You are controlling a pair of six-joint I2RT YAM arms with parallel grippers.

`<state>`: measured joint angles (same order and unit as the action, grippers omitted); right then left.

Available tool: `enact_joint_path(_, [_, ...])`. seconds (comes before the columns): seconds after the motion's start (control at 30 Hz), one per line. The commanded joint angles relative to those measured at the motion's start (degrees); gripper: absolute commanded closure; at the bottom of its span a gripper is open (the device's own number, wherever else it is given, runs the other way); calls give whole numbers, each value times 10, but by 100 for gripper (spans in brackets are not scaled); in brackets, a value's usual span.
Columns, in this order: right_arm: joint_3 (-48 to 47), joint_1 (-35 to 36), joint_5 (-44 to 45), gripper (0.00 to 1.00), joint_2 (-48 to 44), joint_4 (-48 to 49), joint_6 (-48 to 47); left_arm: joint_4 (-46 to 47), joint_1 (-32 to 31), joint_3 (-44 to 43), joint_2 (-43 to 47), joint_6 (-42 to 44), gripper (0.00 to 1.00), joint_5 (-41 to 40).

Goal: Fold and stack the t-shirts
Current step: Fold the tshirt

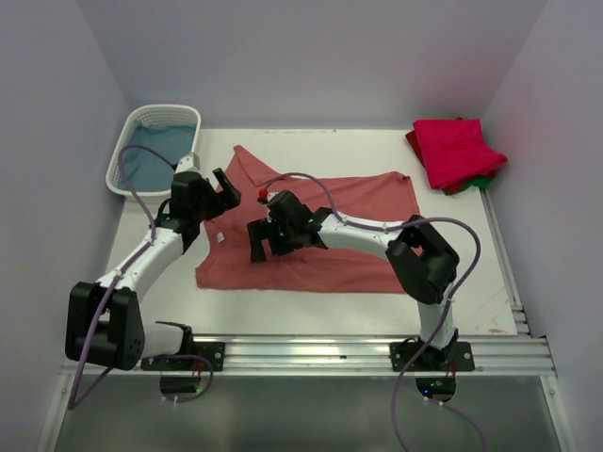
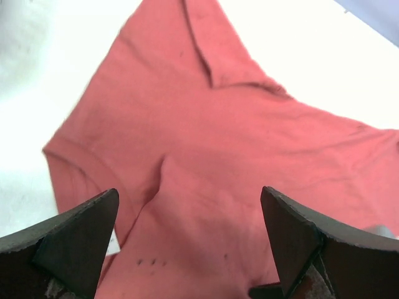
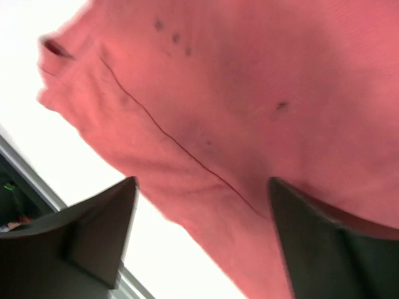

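Top external: left arm (image 1: 151,256) and right arm (image 1: 367,231) bend inward over the shirt (image 1: 330,270) on the table (image 1: 320,151); both jaws wide open, empty

Bare table (image 1: 358,146) is open right of the spread salmon t-shirt (image 1: 320,273) and along its far side. White basket (image 1: 120,155) fills the far-left corner, folded t-shirts (image 1: 457,151) the far-right.

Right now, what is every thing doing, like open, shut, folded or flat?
salmon-red t-shirt: spread out, not stacked.
crimson-pink t-shirt: folded, lying on top.
green t-shirt: underneath it, only an edge showing.
basket: upright, something blue inside.
left tool: open, holding nothing.
right tool: open, holding nothing.
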<state>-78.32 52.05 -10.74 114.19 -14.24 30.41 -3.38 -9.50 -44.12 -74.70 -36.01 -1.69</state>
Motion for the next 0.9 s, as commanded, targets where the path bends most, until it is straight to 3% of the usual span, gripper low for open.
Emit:
enact_joint_path(0.0, [-16, -21, 57, 1, -84, -22, -47, 57, 2, -55, -21, 22, 0, -4])
enact_joint_path(0.17, [-16, -69, 74, 1, -138, -54, -70, 36, 3, -191, -169, 30, 3, 2])
enact_joint_path(0.27, [10, -92, 70, 1, -174, -61, -74, -6, 4, -307, -278, 53, 13, -9])
enact_joint_path(0.4, [55, -94, 82, 1, -223, -67, -85, -97, 9, -514, -429, 79, 33, -27])
enact_joint_path(0.6, [113, -96, 96, 1, -285, -68, -85, -162, 17, -709, -569, 103, 41, -40])
enact_joint_path(0.7, [134, -100, 102, 2, -299, -73, -84, -183, 22, -761, -616, 100, 43, -43])
enact_joint_path(0.87, [160, -107, 104, 1, -319, -77, -74, -185, 26, -771, -647, 87, 42, -69])
